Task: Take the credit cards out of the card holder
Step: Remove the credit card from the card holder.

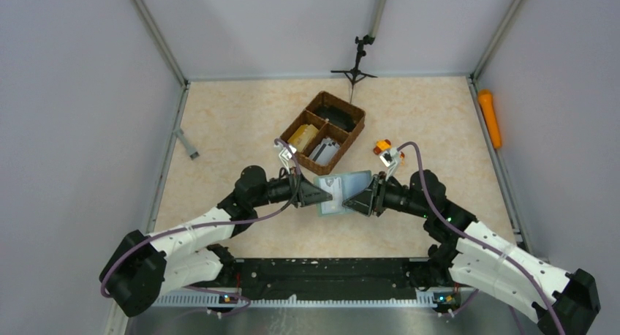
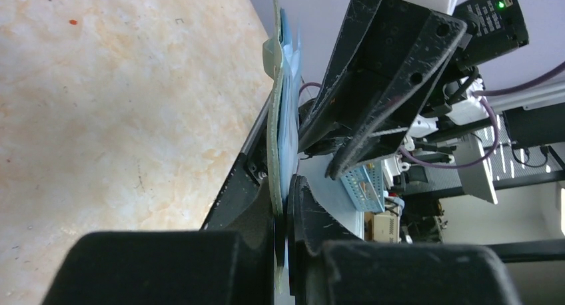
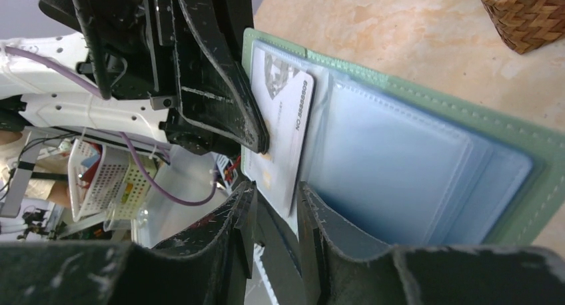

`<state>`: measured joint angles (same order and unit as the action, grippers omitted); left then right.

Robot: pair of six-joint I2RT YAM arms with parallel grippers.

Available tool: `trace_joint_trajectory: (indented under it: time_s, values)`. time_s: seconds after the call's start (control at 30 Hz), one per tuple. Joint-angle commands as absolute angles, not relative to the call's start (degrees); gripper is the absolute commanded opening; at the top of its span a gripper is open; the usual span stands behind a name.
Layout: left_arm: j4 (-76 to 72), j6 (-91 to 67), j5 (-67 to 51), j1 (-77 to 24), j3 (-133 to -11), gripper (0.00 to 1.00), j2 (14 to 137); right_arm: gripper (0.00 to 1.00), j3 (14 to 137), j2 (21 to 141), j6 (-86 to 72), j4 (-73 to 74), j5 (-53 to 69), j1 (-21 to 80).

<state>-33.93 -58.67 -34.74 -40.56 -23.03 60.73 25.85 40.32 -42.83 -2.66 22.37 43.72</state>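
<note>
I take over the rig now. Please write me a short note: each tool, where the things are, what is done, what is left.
Left tool: shut on the card holder, held open between both tools.
Right tool: part open at the free end of a white credit card, partly out of its sleeve.
Done: the other sleeves in view look empty.
To do: pull this card free and put it down.

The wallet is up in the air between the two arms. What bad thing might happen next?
The left pincer pinches only one edge of the card holder, so a pull might slip it loose and drop it onto the table. Its tip also presses on the white credit card, which reaches into the right pincer; tugging could bend or jam it.
</note>
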Motion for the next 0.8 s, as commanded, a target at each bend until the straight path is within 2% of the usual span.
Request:
trace_joint_trajectory:
  time_s: [0.0, 0.23, 0.43, 0.53, 0.63, 0.77]
  values:
    - [-45.48, -61.54, -39.07, -40.81, -22.30, 0.00, 61.45, 0.28, 26.62, 41.57, -43.53, -5.70, 21.91, 43.96]
    - [-51.87, -64.52, -41.07, -41.46, -21.47, 0.00, 62.93, 0.27, 24.71, 38.68, -46.85, -8.34, 20.71, 43.95]
    - [-57.65, -66.67, -42.44, -43.24, -21.82, 0.00, 65.18, 0.27, 22.97, 40.10, -51.94, -15.96, 24.82, 43.95]
    - [-58.41, -66.81, -42.13, -43.84, -21.97, 0.00, 65.81, 0.20, 22.60, 39.72, -53.33, -18.35, 25.45, 43.95]
    - [-57.87, -66.41, -41.65, -43.94, -21.77, 0.05, 65.77, 0.11, 21.23, 37.94, -55.82, -21.38, 25.38, 43.95]
    - [-57.32, -66.12, -40.26, -43.86, -21.08, 0.19, 64.74, 0.06, 19.56, 34.49, -57.63, -22.52, 23.39, 43.92]
